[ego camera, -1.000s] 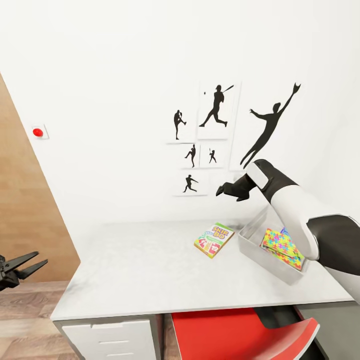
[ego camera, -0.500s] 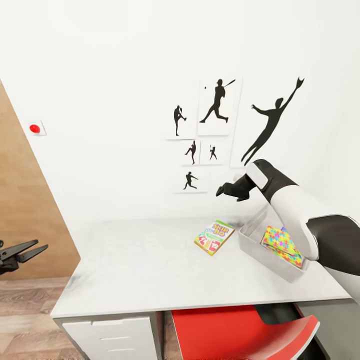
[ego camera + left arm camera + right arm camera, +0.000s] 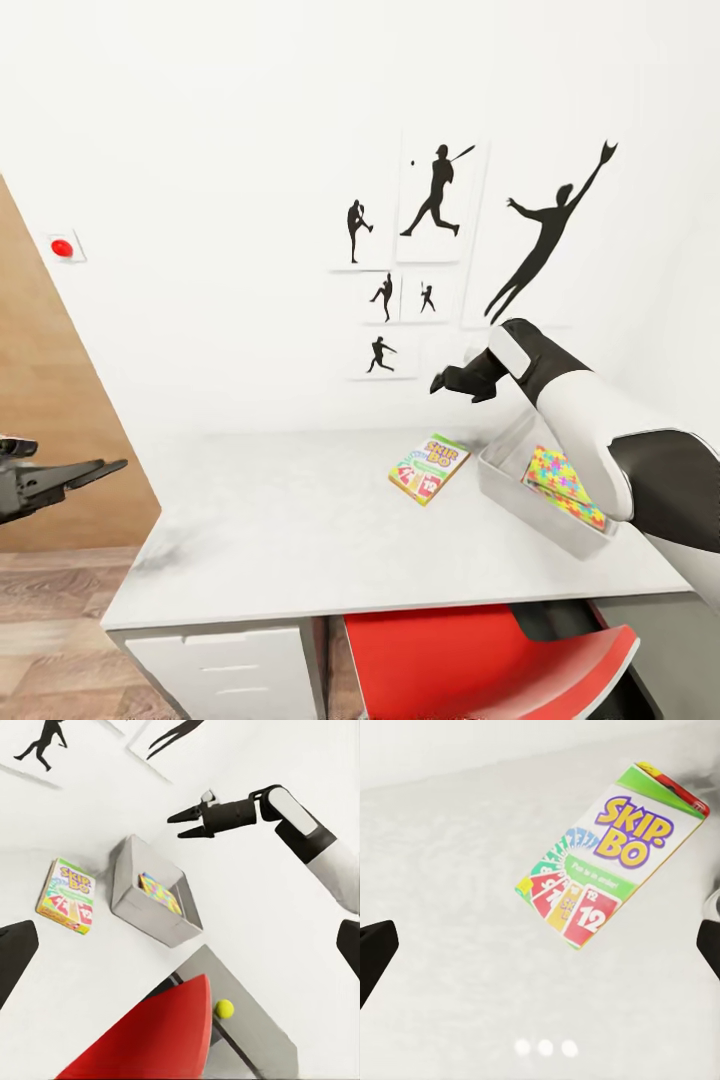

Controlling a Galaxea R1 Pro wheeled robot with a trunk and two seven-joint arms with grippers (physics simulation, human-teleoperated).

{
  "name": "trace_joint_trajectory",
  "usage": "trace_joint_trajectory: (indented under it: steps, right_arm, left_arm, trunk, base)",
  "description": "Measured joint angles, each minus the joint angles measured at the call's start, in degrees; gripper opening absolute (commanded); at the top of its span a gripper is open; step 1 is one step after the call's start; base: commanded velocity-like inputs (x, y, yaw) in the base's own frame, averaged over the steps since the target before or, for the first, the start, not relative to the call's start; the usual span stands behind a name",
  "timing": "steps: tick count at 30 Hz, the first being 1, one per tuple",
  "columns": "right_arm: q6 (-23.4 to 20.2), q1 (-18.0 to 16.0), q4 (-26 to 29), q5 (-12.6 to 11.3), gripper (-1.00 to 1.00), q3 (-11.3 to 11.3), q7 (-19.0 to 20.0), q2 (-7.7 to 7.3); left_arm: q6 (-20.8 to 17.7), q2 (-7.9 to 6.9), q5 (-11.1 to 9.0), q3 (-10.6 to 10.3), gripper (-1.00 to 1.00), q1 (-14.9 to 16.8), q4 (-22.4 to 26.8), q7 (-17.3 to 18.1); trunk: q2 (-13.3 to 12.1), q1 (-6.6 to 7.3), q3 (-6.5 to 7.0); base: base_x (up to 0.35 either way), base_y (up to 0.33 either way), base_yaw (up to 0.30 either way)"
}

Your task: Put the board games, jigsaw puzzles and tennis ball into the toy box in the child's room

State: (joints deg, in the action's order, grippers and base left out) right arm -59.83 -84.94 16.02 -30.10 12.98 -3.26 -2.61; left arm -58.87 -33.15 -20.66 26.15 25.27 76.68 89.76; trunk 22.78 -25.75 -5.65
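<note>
**Skip-Bo box waits below the open right jaws**

The white surface (image 3: 300,520) spreads wide beneath both arms, with a red chair (image 3: 480,665) tucked under its near edge. The grey toy box (image 3: 510,490) sits on the surface just under and behind the right jaws (image 3: 452,381), already holding a jigsaw puzzle (image 3: 562,485) that leans against its inner wall. The Skip-Bo box (image 3: 430,467) lies flat on the surface, directly below and slightly ahead of the right jaws, just beside the toy box but not touching it. The tennis ball (image 3: 223,1008) rests on a lower grey cabinet (image 3: 247,1020) beyond the chair, well away from either set of jaws.

The right jaws stand open and empty, hovering well above the game box; the wrist view looks straight down on its printed lid. The left jaws (image 3: 95,467) hang off the surface's edge, well apart from every toy, parted and empty.

The step in hand looks like picking up the Skip-Bo box. It is thin and flat, so the jaws probably need to come down across its narrow width, straddling the two long edges, and close low against the surface. A short lift and carry should then clear the toy box's rim.
</note>
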Motion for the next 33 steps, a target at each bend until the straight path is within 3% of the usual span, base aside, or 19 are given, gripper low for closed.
trace_joint_trajectory:
  steps: [2,5,9,11,19,33]
  right_arm:
    - [0.0,0.0,0.0,0.01,1.0,-0.01,0.0,0.01]
    - [0.0,0.0,0.0,0.04,1.0,-0.01,0.0,0.02]
    - [0.0,0.0,0.0,0.05,1.0,-0.01,0.0,0.0]
    - [0.0,0.0,0.0,0.04,1.0,-0.01,0.0,-0.02]
    - [0.0,0.0,0.0,0.04,1.0,-0.01,-0.05,0.01]
    - [0.0,-0.17,0.7,0.13,1.0,0.0,-0.11,-0.46]
  left_arm:
    - [-0.22,0.21,0.02,-1.63,1.0,0.49,1.17,0.0]
    - [-0.39,2.2,0.4,-6.3,1.0,3.04,2.53,0.01]
    - [-0.38,5.04,1.01,-9.92,1.0,5.74,2.98,0.02]
    - [-0.35,5.76,1.29,-10.8,1.0,6.42,3.04,0.02]
    - [-0.19,6.89,1.73,-12.1,1.0,8.04,3.15,-1.21]
    - [0.1,6.85,1.76,-11.96,1.0,8.19,3.2,-1.66]
  trunk:
    - [0.0,0.0,-0.19]
    - [0.0,0.0,-0.47]
    - [0.0,0.0,-0.85]
    - [0.0,0.0,-1.03]
    - [0.0,0.0,-1.78]
    - [0.01,0.0,-3.1]
  base:
    - [0.0,0.0,0.0]
    - [0.0,0.0,0.0]
    - [0.0,0.0,0.0]
    - [0.0,0.0,0.0]
    - [0.0,0.0,0.0]
    - [0.0,0.0,0.0]
